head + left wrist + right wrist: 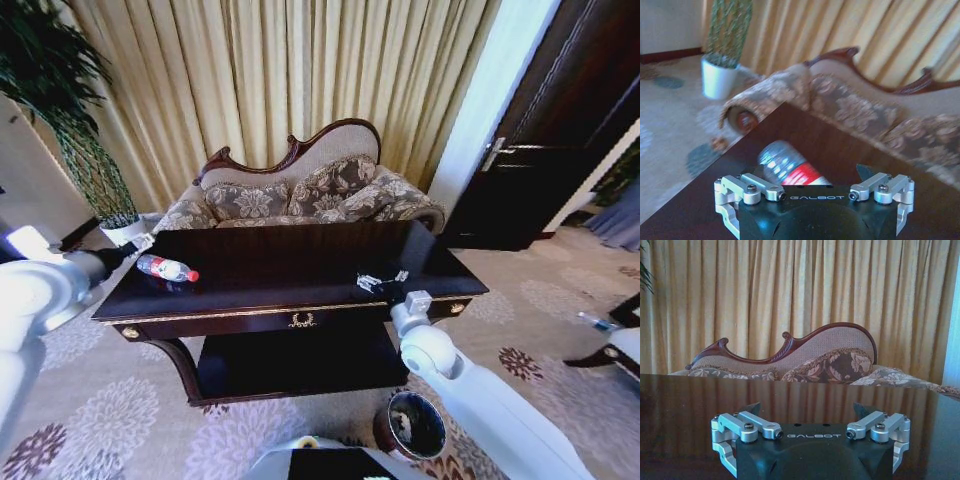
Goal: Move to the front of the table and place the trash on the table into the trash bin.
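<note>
Trash sits unclaimed: left tool (812, 187), jaws apart, lines up just behind the bottle (790, 167) on the tabletop (300, 262); right tool (393, 290), also spread, hovers over bare tabletop. Trash bin (412, 425) waits below, nothing delivered yet.

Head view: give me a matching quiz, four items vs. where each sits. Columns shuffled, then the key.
Items
1. bottle
2. right gripper
3. trash bin
4. white plant pot

Places
A. on the carpet in front of the table, toward its right end
B. above the tabletop near its right front
C. on the floor beyond the table's left end, beside the sofa
D. lying on its side on the tabletop's left part, in front of the left gripper

Pairs: 1-D, 2-B, 3-A, 4-C
</note>
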Controlling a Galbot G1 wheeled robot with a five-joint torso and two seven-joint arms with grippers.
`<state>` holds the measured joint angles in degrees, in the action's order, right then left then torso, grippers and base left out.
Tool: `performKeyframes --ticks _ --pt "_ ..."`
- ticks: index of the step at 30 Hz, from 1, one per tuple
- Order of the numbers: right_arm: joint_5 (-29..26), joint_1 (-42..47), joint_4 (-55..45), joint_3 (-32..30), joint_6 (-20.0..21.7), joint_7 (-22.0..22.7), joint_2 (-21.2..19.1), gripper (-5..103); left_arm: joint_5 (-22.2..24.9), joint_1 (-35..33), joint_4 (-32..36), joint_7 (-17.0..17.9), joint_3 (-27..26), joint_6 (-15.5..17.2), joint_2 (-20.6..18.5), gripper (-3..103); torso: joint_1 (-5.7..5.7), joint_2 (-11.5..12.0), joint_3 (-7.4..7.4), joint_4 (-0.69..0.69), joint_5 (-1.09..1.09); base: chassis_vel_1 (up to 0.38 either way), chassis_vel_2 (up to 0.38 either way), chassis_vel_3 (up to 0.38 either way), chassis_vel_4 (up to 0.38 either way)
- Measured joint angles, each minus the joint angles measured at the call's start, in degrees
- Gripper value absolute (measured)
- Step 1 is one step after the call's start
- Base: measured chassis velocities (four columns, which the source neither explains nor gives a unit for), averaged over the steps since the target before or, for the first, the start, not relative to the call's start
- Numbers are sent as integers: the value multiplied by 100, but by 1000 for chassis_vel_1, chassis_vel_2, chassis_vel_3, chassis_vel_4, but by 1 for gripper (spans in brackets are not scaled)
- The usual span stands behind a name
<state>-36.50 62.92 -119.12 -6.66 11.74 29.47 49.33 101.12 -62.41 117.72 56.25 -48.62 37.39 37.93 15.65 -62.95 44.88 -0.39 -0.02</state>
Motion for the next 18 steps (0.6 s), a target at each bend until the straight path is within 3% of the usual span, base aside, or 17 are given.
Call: performKeyframes --ticks 4,7,18 --pt "8 -67 67 68 0 3 60 100 140 56 -241 294 185 -80 -127 100 0 0 0 2 0 0 0 0 0" --pt "8 -92 107 129 0 3 104 100 322 518 -519 639 467 -237 -232 100 0 0 0 -2 1 0 0 0 0" --pt "-101 -246 148 190 43 7 1 100 786 1424 -802 1202 1110 -509 -100 100 0 0 0 -2 1 0 0 0 0"
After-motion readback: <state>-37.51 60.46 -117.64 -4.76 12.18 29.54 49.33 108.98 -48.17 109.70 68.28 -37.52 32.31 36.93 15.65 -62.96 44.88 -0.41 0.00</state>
